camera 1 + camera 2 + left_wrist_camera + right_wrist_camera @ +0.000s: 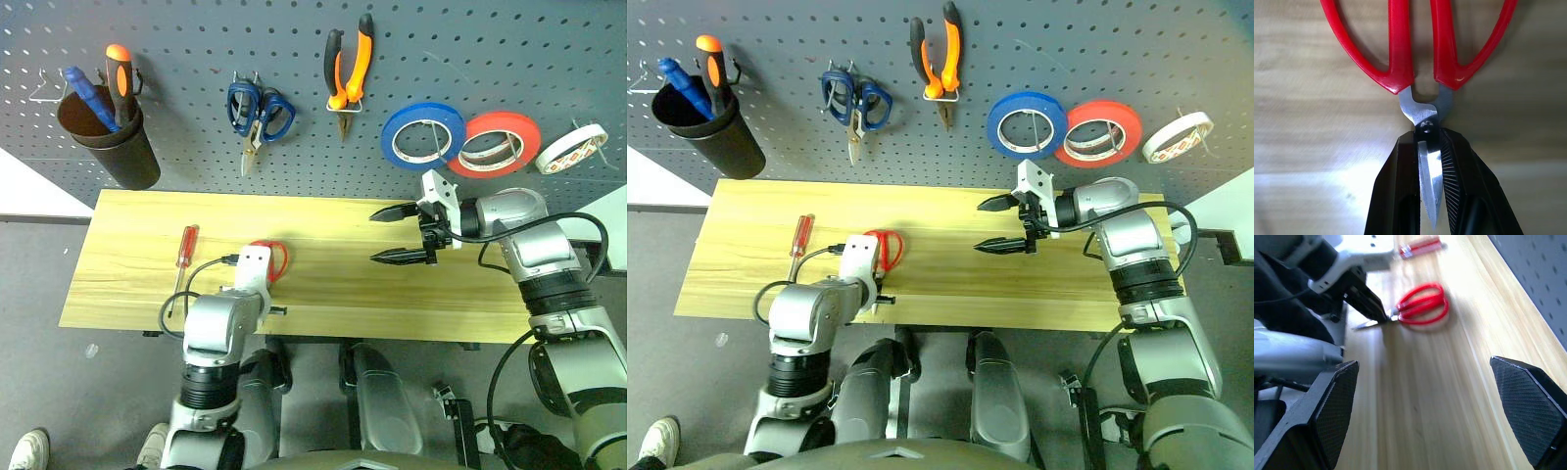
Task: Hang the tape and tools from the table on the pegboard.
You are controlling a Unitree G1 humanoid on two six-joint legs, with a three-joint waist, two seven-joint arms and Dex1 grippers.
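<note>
The left tool [1429,161] is seen clamped on the blades of the red-handled scissors [1420,54], just below the pivot screw, with one black finger [1396,191] on each side of the steel. In the right wrist view the same grip is shown from the side, the scissors' red loops [1422,303] resting at or just above the counter [323,284]; which of the two cannot be told. In the head views the loops are seen just beyond the left tool, at about 8 o'clock from the counter's middle.

The right tool [402,235] is held above the counter at about 2 o'clock from its middle, jaws spread wide and nothing between them.

The slim red-handled screwdriver [183,253] is laid on the counter at 9 o'clock, just beside the left arm and apart from the scissors.

On the pegboard [490,59] the orange-and-black pliers [348,69] are already hung at 12 o'clock, and the small whitish roll of tape [571,149] is hung at the far 2 o'clock end. Between these, a blue roll [423,137] and a red roll [501,143] are hung side by side. Blue-handled scissors [258,113] are hung at 11 o'clock, and a black cup [110,137] holding a blue and an orange-black screwdriver is hung at 10 o'clock.
</note>
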